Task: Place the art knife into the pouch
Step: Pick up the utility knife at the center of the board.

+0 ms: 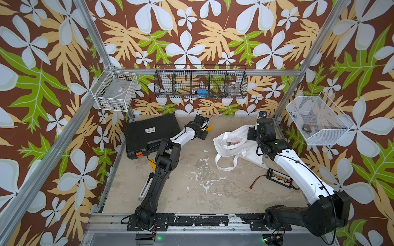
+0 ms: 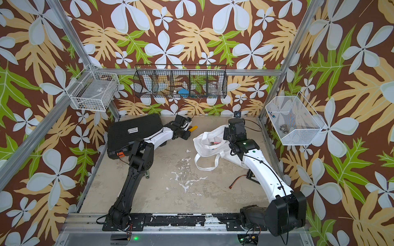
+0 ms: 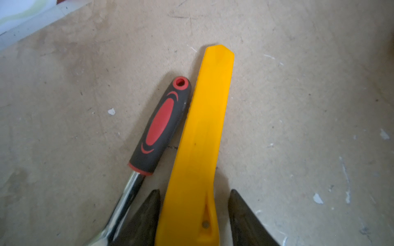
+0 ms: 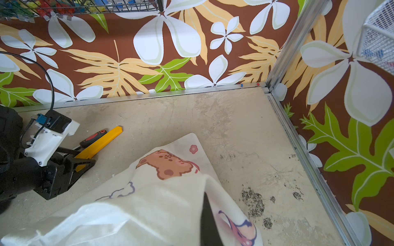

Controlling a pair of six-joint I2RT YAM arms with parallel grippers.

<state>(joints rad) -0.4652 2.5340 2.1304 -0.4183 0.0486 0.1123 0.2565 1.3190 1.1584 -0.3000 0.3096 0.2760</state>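
Observation:
The yellow art knife (image 3: 202, 138) lies flat on the table at the back, beside a red-and-black tool handle (image 3: 162, 125). My left gripper (image 3: 195, 191) straddles the knife's near end; one finger is at its edge, the other stands a little off, so it is open. In both top views only the knife's tip (image 1: 210, 128) (image 2: 194, 128) shows past the left gripper. The white printed pouch (image 1: 232, 138) (image 4: 149, 202) lies at the right, its mouth gaping. My right gripper (image 4: 205, 215) is shut on the pouch's cloth and holds its rim up.
A black tool case (image 1: 151, 132) lies at the back left, close behind the left arm. A small board with yellow connectors (image 1: 279, 176) sits under the right arm. Another yellow piece (image 1: 152, 164) and a white-black tool (image 1: 146, 185) lie by the left arm. Wire baskets (image 1: 200, 83) hang on the walls.

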